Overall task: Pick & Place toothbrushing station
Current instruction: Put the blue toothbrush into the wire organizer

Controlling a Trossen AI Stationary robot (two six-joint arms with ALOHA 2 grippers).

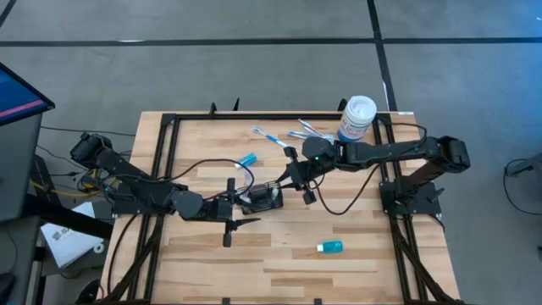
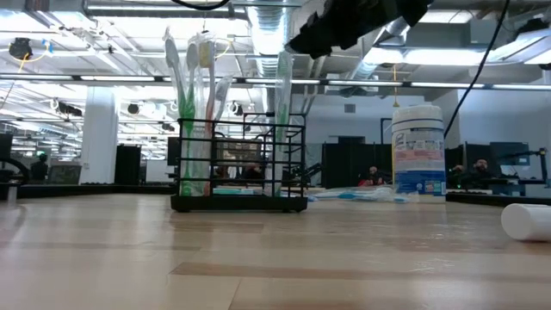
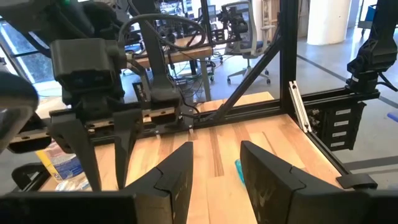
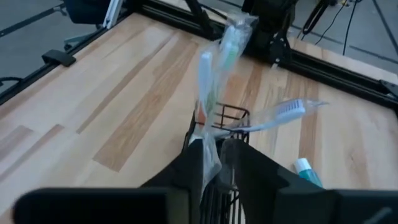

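The toothbrushing station (image 1: 264, 199) stands upright near the middle of the counter (image 1: 212, 267). It is a black wire-mesh holder with several toothbrushes (image 2: 194, 103) rising from its compartments.

The right end effector (image 1: 298, 180) sits just off its 2 o'clock side in the high view. In the right wrist view it looks down on the holder's rim, and a wrapped brush (image 4: 208, 93) rises in the narrow gap between its two halves. I cannot tell whether it grips anything.

The left end effector (image 1: 235, 212) waits close by at the holder's 8 o'clock. It is moderately wide and holds nothing.

Farther out:
- A blue-capped tube (image 1: 246, 159) lies at 11 o'clock.
- Loose brushes (image 1: 267, 135) lie at 12 o'clock.
- A white canister (image 1: 356, 117) stands well off at 1 o'clock.
- Another small tube (image 1: 330, 246) lies at 5 o'clock.

The step appears to be working at the top of the holder, either seating a brush or taking hold of the frame.

To do it well:
- Keep the right wrist angled in over the compartment.
- Pull away straight up so the wrapper does not drag a brush out or tip the light frame.
- If the holder is to be carried, grip a mesh wall rather than a brush, low enough that it hangs level.
- Keep the left arm clear of the path.
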